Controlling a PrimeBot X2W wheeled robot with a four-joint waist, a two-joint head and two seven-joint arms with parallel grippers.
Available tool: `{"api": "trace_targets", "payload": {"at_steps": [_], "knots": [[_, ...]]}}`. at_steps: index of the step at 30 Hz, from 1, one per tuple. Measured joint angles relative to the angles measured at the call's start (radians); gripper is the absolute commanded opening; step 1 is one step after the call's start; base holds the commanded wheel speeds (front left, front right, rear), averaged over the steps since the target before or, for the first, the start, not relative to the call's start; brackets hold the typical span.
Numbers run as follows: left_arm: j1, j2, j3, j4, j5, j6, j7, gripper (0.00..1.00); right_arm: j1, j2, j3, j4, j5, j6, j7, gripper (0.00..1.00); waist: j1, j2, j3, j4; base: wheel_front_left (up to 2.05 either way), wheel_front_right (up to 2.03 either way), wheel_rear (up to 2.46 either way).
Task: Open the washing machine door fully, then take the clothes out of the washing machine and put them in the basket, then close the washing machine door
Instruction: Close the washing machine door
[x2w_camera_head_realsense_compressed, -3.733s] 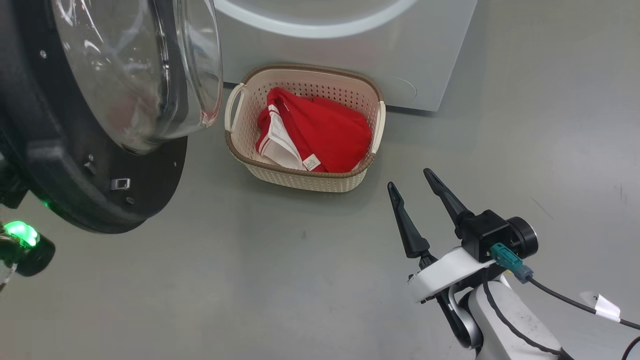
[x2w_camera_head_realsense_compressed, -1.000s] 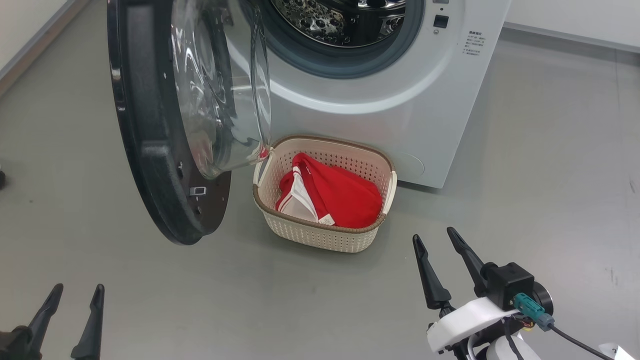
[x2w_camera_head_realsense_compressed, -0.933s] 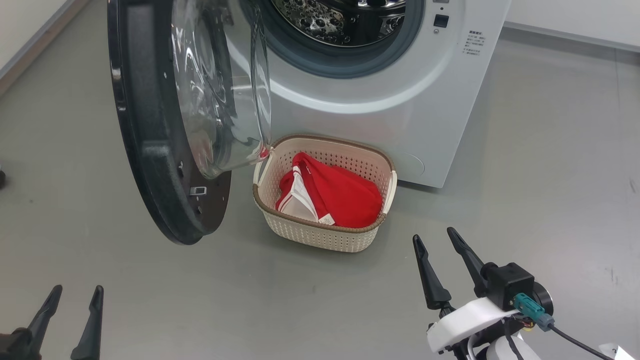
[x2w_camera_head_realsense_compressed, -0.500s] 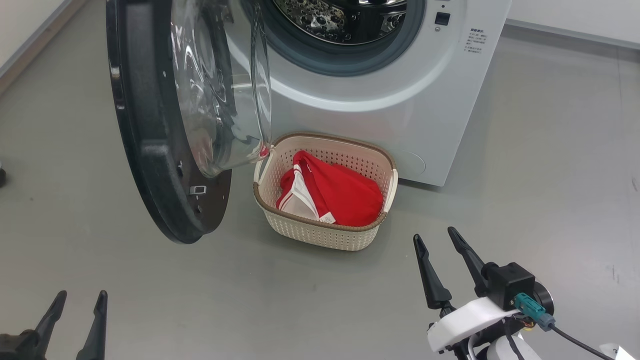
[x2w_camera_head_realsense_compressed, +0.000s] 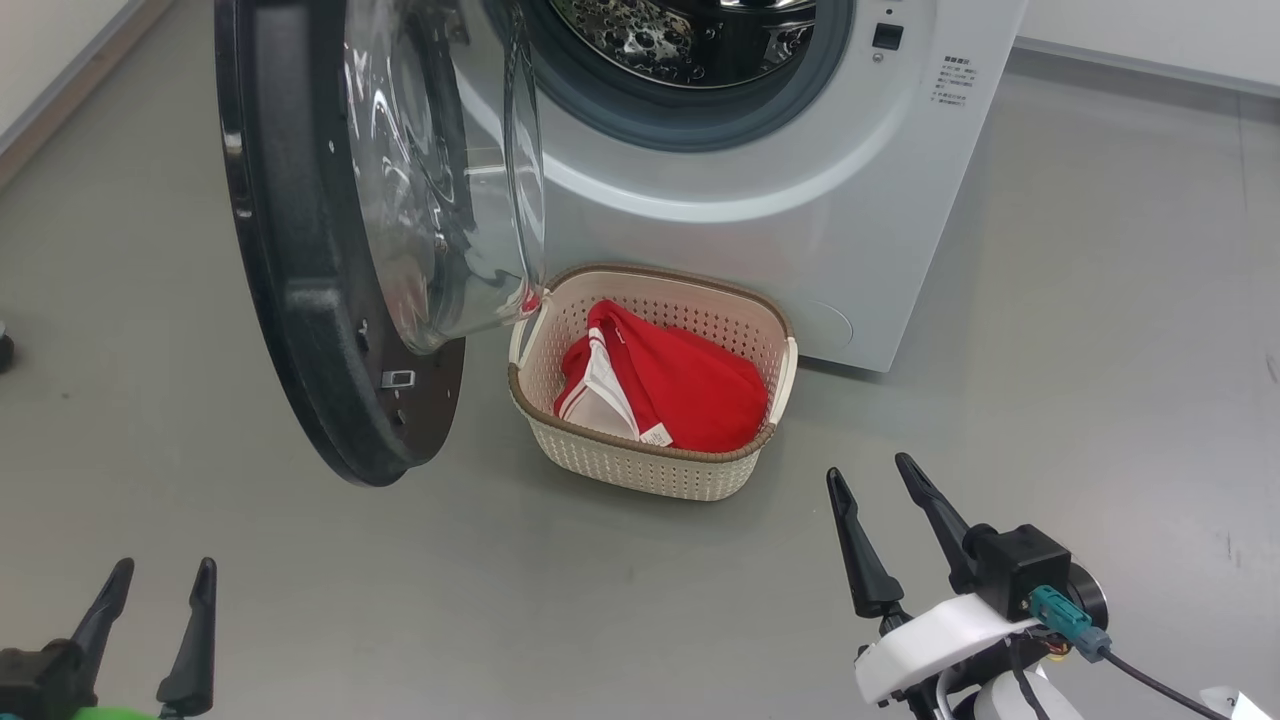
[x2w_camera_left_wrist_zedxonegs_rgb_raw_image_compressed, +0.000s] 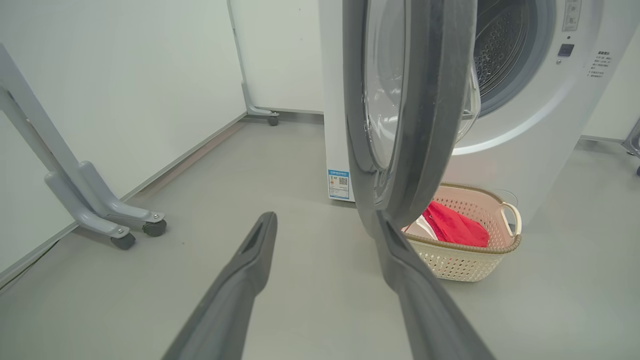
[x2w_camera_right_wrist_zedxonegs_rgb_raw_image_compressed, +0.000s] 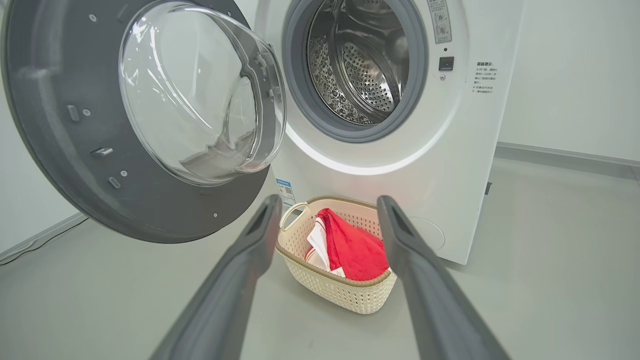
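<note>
**Clothes in the basket, both my hands free, the door still to shut**

My head has pulled up and back. Seconds ago the basket (x2w_camera_head_realsense_compressed: 640, 470) sat close under me; now I see the washing machine (x2w_camera_head_realsense_compressed: 760, 240) front as well. I judge that the camera moved, not the things. In the last second almost nothing shifts.

The basket stands at the machine's foot, at my twelve o'clock, with the red clothes (x2w_camera_head_realsense_compressed: 680, 385) heaped inside. My left gripper (x2w_camera_head_realsense_compressed: 162, 570) at seven o'clock and my right gripper (x2w_camera_head_realsense_compressed: 868, 470) at five o'clock are both spread wide and hold nothing.

The washing machine door (x2w_camera_head_realsense_compressed: 300, 300) hangs open at ten o'clock, its glass above the basket's left handle. What I see of the drum (x2w_camera_right_wrist_zedxonegs_rgb_raw_image_compressed: 360, 65) is bare steel. So I judge the unloading done; closing remains, and my left fingers (x2w_camera_left_wrist_zedxonegs_rgb_raw_image_compressed: 250, 250) face the door's edge.
</note>
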Motion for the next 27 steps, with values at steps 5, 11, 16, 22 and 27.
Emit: {"api": "trace_targets", "payload": {"at_steps": [5, 11, 16, 22, 27], "knots": [[0.000, -0.012, 0.006, 0.000, -0.004, 0.000, 0.000, 0.00, 0.000, 0.000, 0.002, -0.002, 0.000, 0.000, 0.000, 1.00, 0.0000, 0.0000, 0.003, -0.001, 0.00, 0.00, 0.00], [-0.005, -0.012, 0.001, -0.005, -0.048, 0.000, 0.000, 0.00, 0.000, 0.000, 0.004, -0.006, -0.002, 0.000, 0.000, 1.00, 0.0000, 0.0000, 0.020, -0.005, 0.00, 0.00, 0.00], [-0.038, -0.009, -0.008, -0.028, -0.096, 0.000, 0.000, 0.00, -0.002, 0.000, 0.010, -0.008, -0.003, -0.001, 0.000, 1.00, 0.0000, 0.0000, 0.040, -0.006, 0.00, 0.00, 0.00], [-0.077, 0.000, -0.017, -0.035, -0.259, 0.000, 0.000, 0.00, -0.016, 0.000, 0.028, -0.008, -0.012, -0.001, 0.000, 1.00, 0.0000, 0.0000, 0.068, -0.010, 0.00, 0.00, 0.00], [-0.134, -0.011, -0.003, -0.063, -0.528, 0.000, 0.073, 0.00, -0.043, -0.001, 0.045, -0.008, -0.013, -0.002, 0.000, 1.00, 0.0000, 0.0000, 0.097, -0.021, 0.00, 0.00, 0.00]]}}
